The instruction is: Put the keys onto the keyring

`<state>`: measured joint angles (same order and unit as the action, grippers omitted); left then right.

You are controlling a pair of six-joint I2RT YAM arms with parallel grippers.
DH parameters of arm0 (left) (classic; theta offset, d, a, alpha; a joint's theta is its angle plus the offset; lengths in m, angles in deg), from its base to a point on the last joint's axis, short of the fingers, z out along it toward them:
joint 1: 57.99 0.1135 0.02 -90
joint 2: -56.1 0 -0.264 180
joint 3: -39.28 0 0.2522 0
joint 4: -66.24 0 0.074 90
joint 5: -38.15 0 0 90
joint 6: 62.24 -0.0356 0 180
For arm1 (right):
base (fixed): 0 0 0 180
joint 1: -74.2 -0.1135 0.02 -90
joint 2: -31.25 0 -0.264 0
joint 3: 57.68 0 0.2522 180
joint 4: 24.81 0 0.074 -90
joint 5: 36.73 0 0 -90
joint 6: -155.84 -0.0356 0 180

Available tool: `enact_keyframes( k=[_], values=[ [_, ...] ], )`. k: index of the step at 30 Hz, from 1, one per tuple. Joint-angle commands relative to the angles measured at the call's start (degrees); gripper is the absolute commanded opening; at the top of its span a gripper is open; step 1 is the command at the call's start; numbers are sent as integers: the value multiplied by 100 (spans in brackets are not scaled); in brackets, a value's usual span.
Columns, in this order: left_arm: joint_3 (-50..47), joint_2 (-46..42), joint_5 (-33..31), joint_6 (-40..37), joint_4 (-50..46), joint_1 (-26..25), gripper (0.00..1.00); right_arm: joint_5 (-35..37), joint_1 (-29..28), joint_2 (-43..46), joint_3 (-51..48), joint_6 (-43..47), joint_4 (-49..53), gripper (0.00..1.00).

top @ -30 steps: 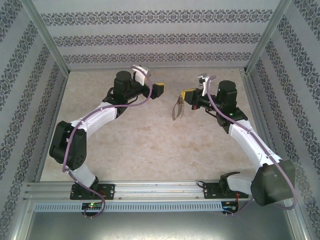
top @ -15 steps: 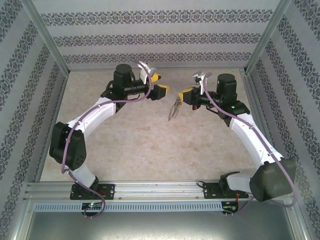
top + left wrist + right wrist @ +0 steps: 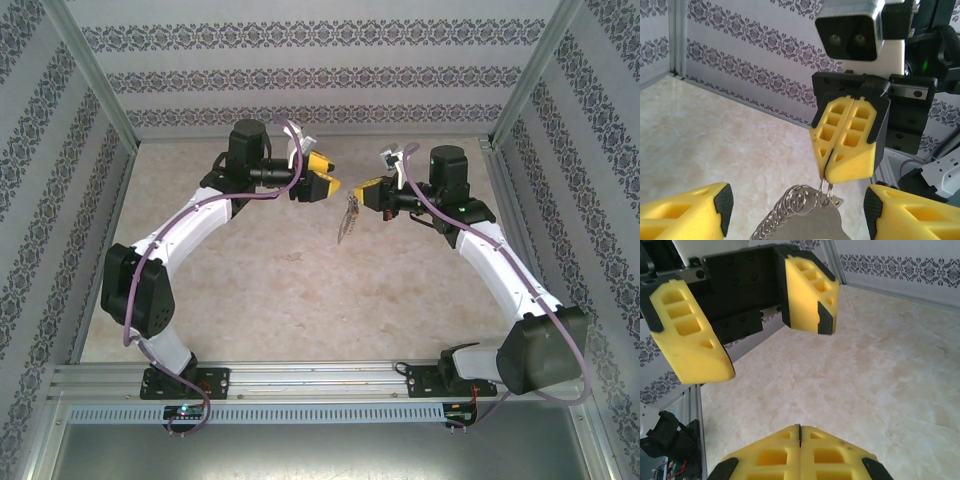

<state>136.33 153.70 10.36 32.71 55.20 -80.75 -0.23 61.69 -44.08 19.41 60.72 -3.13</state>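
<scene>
Both arms reach over the table with elbows bent, grippers facing each other at mid-back. Right gripper: fully closed, fingertips pinching a small ring of the keyring, which hangs beneath. Left gripper: parted, fingers flanking the keyring, not touching. Versus one second ago: the grippers are nearer each other and the left jaws are narrower.

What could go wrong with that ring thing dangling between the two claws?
The right claw pinches the keyring only by a thin ring at its very fingertips, so a nudge might pull it free and drop it onto the table. The open left claw flanks the dangling rings; closing off-centre, it could miss or knock them.
</scene>
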Motion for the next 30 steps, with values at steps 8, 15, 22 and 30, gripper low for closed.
enact_keyframes(
  k=[8,15,22,30],
  values=[
    [434,268,271,-64,-548,-164,65,-311,-49,3,276,-15,-330,0],
    [475,324,394,-38,-571,-252,58,-324,-75,-9,287,-49,-381,0],
    [499,391,416,-55,-614,-337,52,-313,-74,1,250,-54,-412,0],
    [544,426,415,-152,-719,-466,41,-319,-76,10,216,-28,-400,0]
  ],
)
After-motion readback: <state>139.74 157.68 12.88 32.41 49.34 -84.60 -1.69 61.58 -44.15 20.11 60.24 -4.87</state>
